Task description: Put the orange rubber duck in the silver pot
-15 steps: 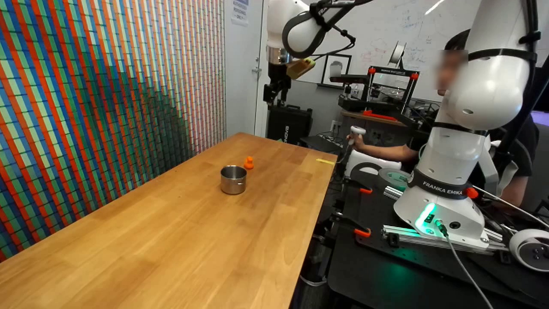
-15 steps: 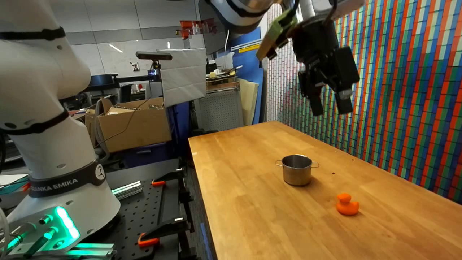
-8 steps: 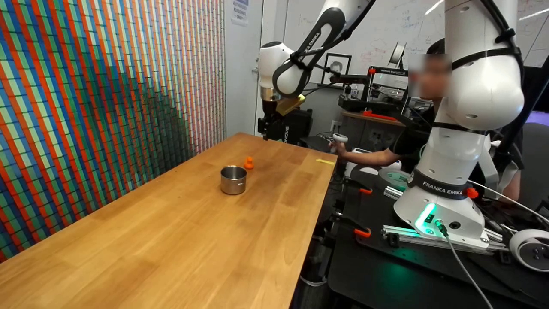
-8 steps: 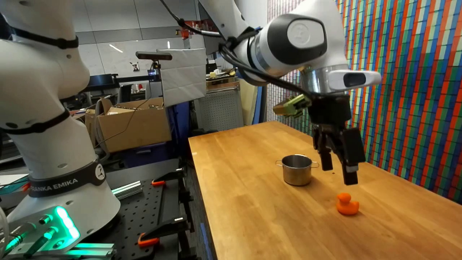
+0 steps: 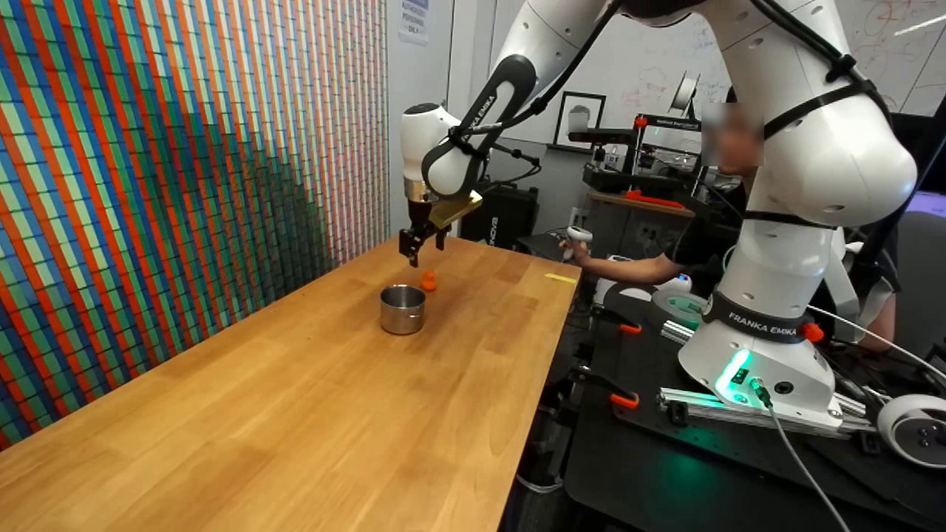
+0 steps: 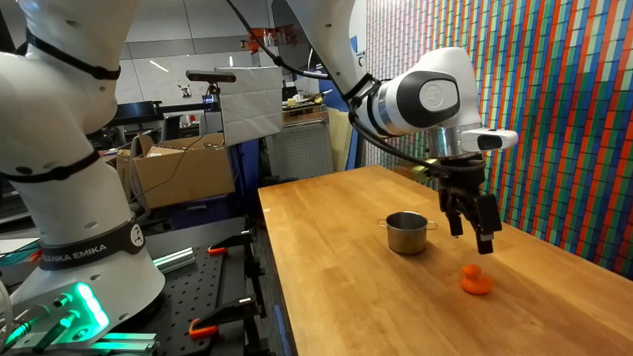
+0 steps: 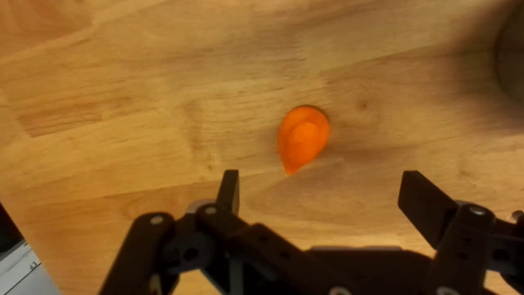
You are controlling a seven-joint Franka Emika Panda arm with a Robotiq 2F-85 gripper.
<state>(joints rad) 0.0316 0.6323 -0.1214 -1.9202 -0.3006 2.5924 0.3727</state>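
Note:
The orange rubber duck stands upright on the wooden table, close to the silver pot in both exterior views. The duck and the pot are apart from each other. My gripper points down, open and empty, above the table near the duck; it also hangs over that area in an exterior view. In the wrist view the duck lies below and just ahead of the open fingertips, nearer the left finger. The pot is cut off at the right edge there.
The wooden table runs along a colourful striped wall. A yellow strip lies near the table's edge. The robot base stands on a black bench with clamps. A seated person holds a controller beyond the table.
The arm has come down and moved over the table toward the duck, with the gripper staying open. The duck and the pot have not moved.

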